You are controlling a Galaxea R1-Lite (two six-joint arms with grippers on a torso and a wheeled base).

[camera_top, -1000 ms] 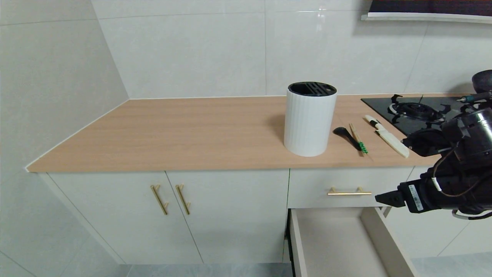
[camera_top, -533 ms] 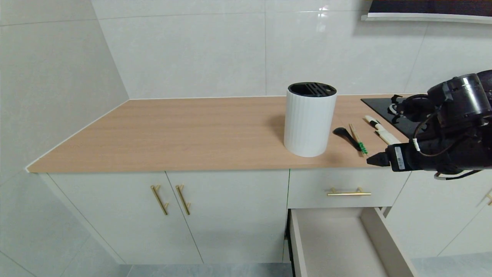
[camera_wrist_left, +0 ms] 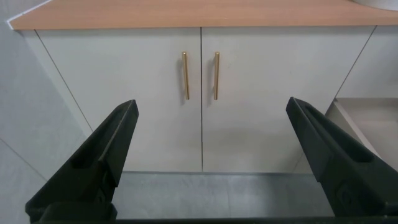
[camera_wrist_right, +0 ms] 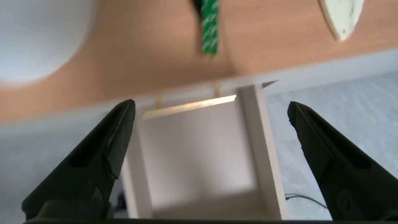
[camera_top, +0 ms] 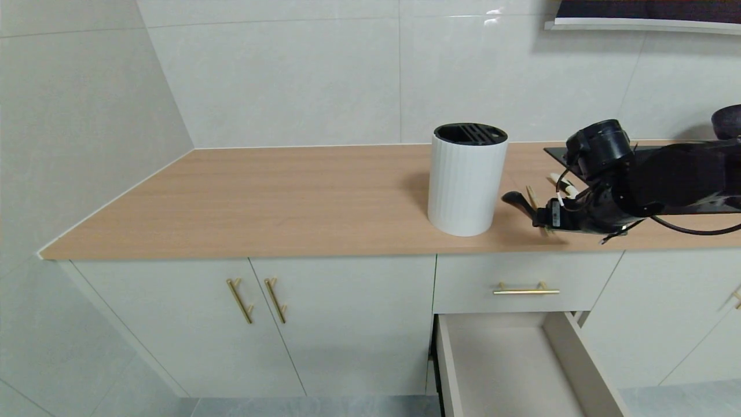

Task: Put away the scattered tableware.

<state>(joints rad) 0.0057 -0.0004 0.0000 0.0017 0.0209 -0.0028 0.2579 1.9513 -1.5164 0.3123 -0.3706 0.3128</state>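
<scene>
A black spoon (camera_top: 514, 199), a pair of wooden chopsticks with green-patterned ends (camera_wrist_right: 209, 23) and a white-bladed knife (camera_wrist_right: 340, 15) lie on the wooden counter (camera_top: 301, 197), to the right of a tall white ribbed utensil holder (camera_top: 466, 180). My right gripper (camera_top: 539, 219) hovers low over the counter's front edge, right at the chopsticks' green ends and beside the spoon. In the right wrist view this right gripper (camera_wrist_right: 210, 124) stands open with nothing between its fingers. My left gripper (camera_wrist_left: 211, 155) is open and empty in front of the cabinet doors (camera_wrist_left: 200, 124).
Below the counter a drawer (camera_top: 579, 365) is pulled out, its inside bare; a shut drawer with a gold handle (camera_top: 525, 290) sits above it. A black gas hob (camera_top: 557, 153) lies at the counter's far right. Tiled walls close the back and left.
My right arm has stayed at about the same height and swung left, reaching the chopsticks and spoon and covering most of the knife in the head view.
</scene>
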